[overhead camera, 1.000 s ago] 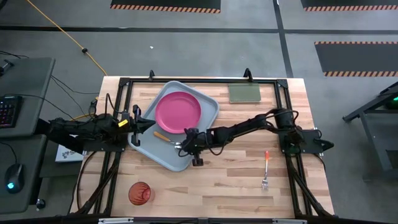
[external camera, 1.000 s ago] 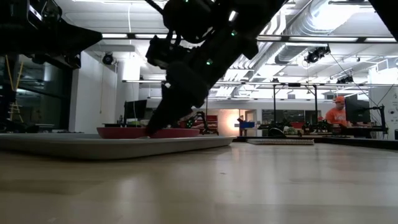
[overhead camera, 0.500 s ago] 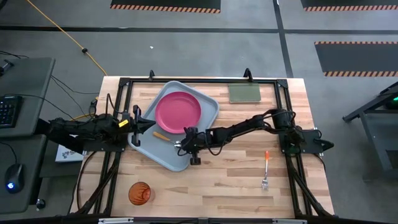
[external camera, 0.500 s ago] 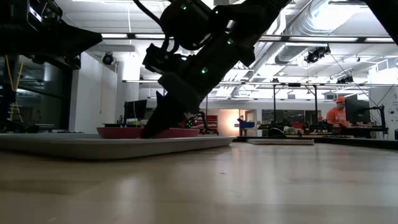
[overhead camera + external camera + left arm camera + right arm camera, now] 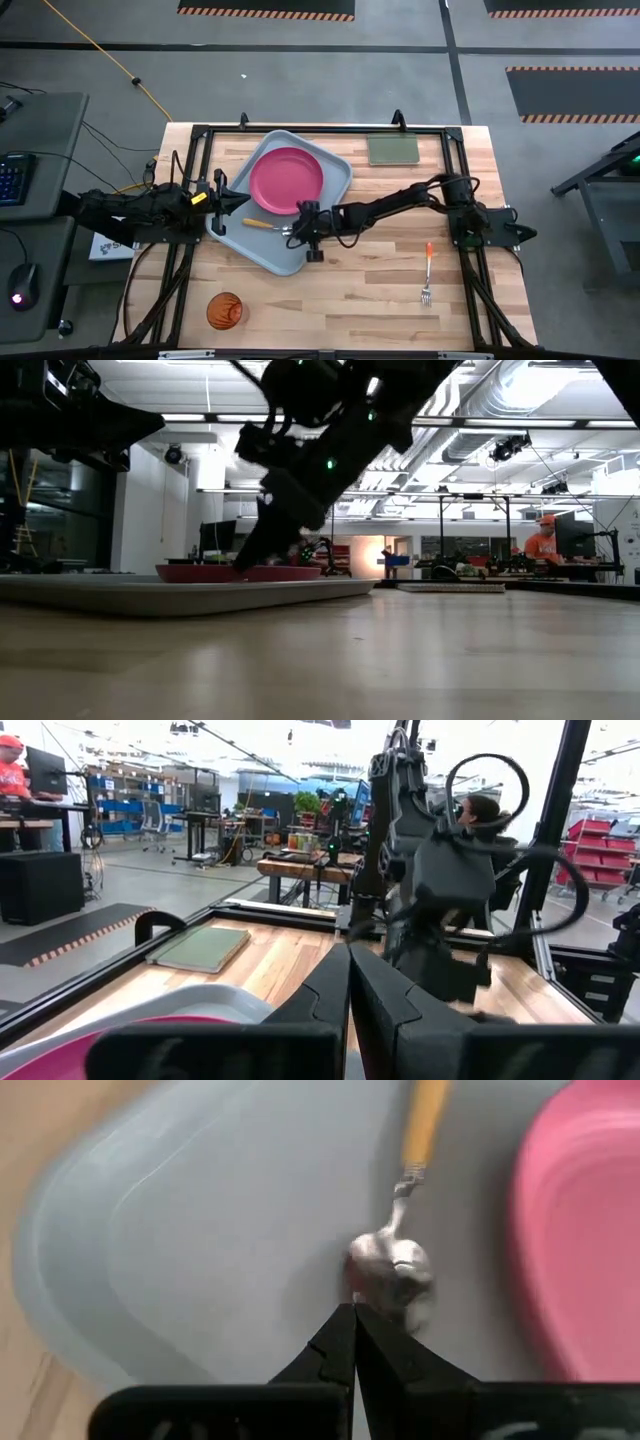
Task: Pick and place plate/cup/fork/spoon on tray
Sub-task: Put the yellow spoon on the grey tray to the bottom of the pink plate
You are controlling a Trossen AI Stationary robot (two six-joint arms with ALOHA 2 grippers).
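The spoon [image 5: 268, 225] lies on the tray [image 5: 262, 255], just beside the plate [image 5: 287, 180] that sits in it. The right gripper [image 5: 303, 232] hovers low at the spoon's bowl, fingers pressed together and empty. The left gripper [image 5: 243, 201] waits at the tray's edge, fingers together. The cup [image 5: 224, 311] and fork [image 5: 427, 274] rest on the table [image 5: 380, 300], well apart.

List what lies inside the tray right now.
On the tray lie the plate and the spoon. The right gripper covers the spoon's bowl from above. The left gripper hovers at the rim.
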